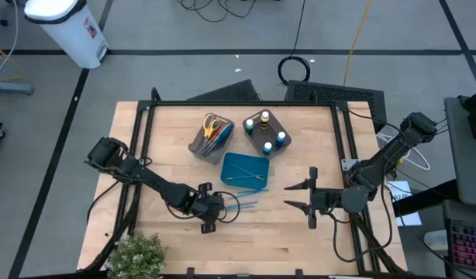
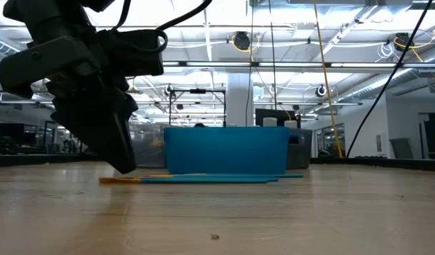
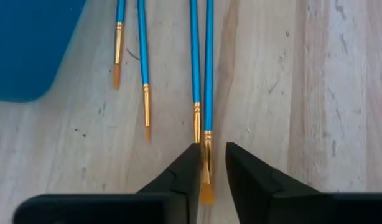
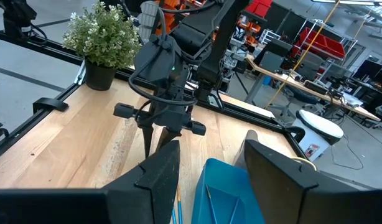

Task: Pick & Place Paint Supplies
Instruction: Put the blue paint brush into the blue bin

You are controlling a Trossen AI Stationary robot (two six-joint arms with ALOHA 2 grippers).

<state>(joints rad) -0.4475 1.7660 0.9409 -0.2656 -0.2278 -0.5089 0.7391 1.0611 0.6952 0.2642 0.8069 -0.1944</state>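
Note:
Several thin blue brushes (image 3: 143, 56) with orange tips lie side by side on the wood, just near of the teal tray (image 1: 244, 170). My left gripper (image 3: 213, 171) is down at the table, narrowly open. Its fingers stand on either side of the bristle end of one brush (image 3: 208, 93). In the low view that gripper (image 2: 122, 166) reaches the table top at the brushes' (image 2: 203, 179) orange ends. My right gripper (image 1: 298, 195) hovers partly open to the right of the tray, touching nothing. Scissors (image 1: 212, 124) and paint bottles (image 1: 266, 132) stand in the two bins. My left gripper comes down on the brush's gold ferrule (image 3: 207, 146) from above, its fingers in line with the brush's length. One finger (image 3: 190, 165) lies close against the ferrule. I cannot tell whether it touches. The brush lies flat on the table.
A brush (image 1: 246, 178) lies inside the teal tray. Two grey-brown bins (image 1: 257, 143) stand behind the tray, toward the far edge. A potted plant (image 1: 137, 254) sits at the near left corner. Bare wood spreads between the two grippers and to the right.

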